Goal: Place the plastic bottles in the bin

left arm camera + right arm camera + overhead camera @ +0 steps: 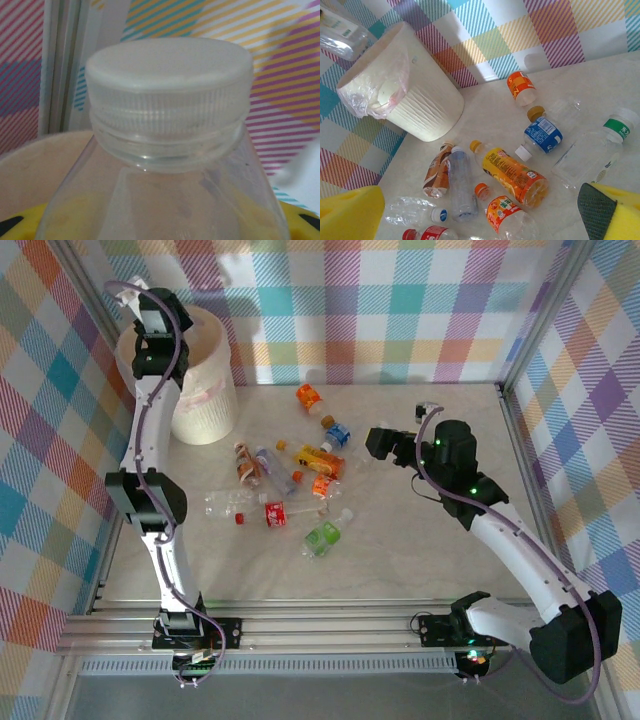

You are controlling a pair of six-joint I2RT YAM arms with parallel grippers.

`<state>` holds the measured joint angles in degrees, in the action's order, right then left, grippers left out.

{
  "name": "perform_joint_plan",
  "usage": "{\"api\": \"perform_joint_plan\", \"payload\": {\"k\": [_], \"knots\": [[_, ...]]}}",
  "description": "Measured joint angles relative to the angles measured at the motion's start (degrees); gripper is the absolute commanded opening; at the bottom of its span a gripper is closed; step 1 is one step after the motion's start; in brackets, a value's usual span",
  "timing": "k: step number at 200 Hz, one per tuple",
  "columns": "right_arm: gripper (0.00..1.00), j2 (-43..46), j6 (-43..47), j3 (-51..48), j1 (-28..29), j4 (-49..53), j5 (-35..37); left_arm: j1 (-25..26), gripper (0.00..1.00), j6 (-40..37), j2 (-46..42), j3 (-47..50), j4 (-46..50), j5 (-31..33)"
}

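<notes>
Plastic bottles (512,175); clear w/ coloured labels

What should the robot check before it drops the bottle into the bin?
1. Is the left gripper shut on the clear bottle: ok.
2. Is that bottle above the opening of the bin: ok, judging by the top view.
3. Is the bin upright, with the liner folded over its rim: ok.
4. Is the right gripper open and away from the bin: ok.
5. Is there room left inside the bin: cannot tell, its bottom is hidden.
</notes>
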<state>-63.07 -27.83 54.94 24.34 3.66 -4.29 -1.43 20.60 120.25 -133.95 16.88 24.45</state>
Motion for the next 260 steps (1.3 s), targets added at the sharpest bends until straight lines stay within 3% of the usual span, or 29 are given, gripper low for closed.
{"api": "perform_joint_plan", "payload": {"k": [39,77,133,155,260], "knots": [[1.00,0.0,0.3,0.0,0.0,1.2,0.2,-3.5,0.50,10.3,6.5,-3.1,3.8,-2.1],[1.00,-0.1,0.4,0.0,0.0,1.7,0.2,-6.7,0.51,21.4,11.5,-3.7,3.3,-10.3],[1.00,-0.2,0.4,0.0,-0.1,2.0,0.3,-8.1,0.60,30.7,15.3,-5.5,1.5,-17.5],[1.00,-0.5,0.4,0.0,-0.1,2.0,0.3,-8.1,0.69,34.4,15.9,-5.8,-0.4,-20.1],[1.00,-1.6,0.2,0.0,-0.1,2.1,0.2,-8.1,0.95,37.9,16.2,-5.8,-2.1,-26.9]]}}
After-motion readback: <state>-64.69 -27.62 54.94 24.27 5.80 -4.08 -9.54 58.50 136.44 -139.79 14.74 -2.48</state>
